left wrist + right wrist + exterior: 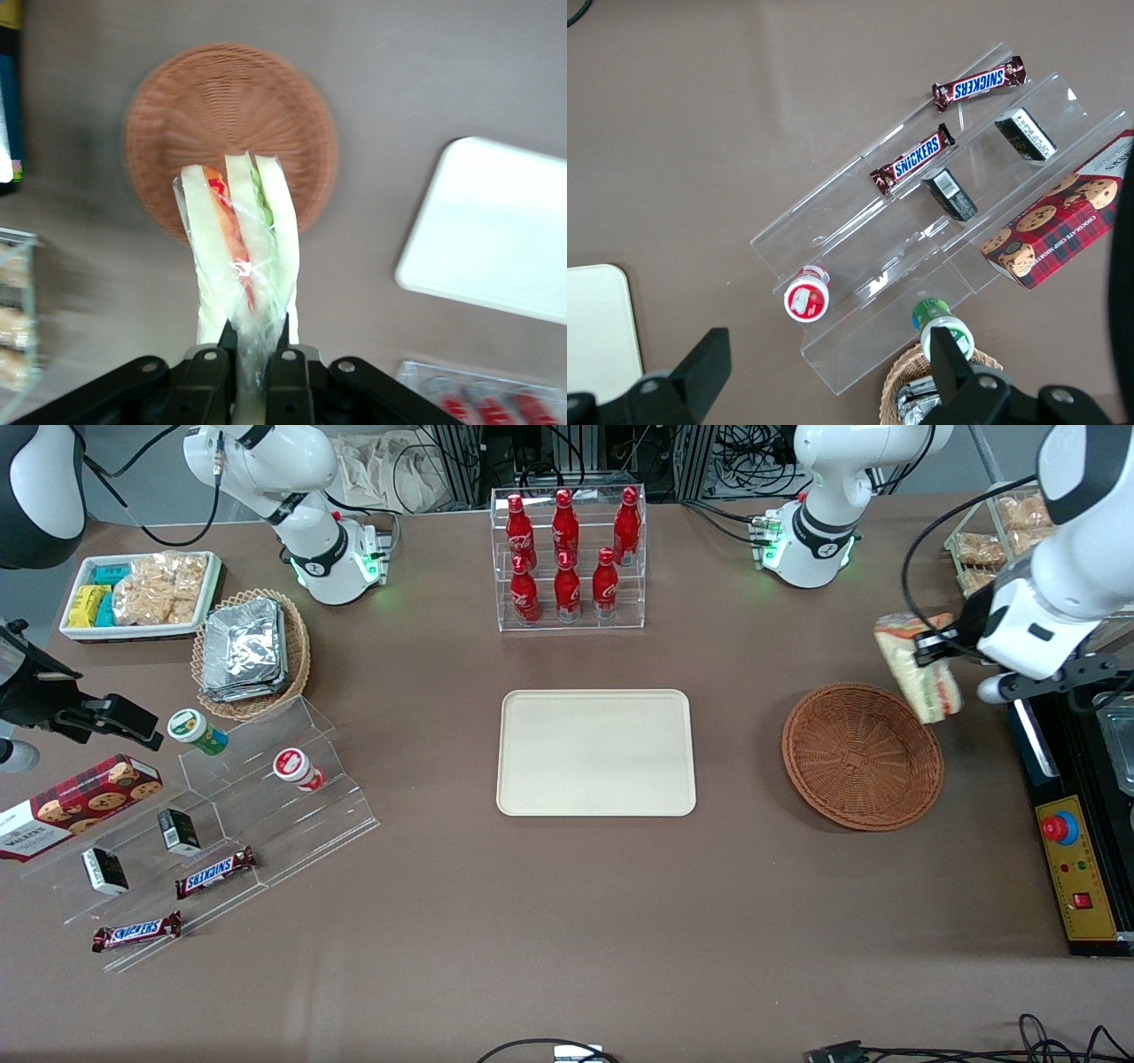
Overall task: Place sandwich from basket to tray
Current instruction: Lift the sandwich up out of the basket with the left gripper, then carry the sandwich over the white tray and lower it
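My left gripper hangs in the air above the rim of the reddish-brown wicker basket, at the edge toward the working arm's end. It is shut on the clear wrap of the sandwich, a pale bread wedge with green and orange filling. In the left wrist view the sandwich sticks out from the gripper over the basket, which holds nothing. The cream-beige tray lies flat at the table's middle, bare, and its corner shows in the wrist view.
A clear rack of red cola bottles stands farther from the front camera than the tray. A black control box lies beside the basket at the working arm's end. A wire rack of wrapped baked goods stands near it. Snack shelves lie toward the parked arm's end.
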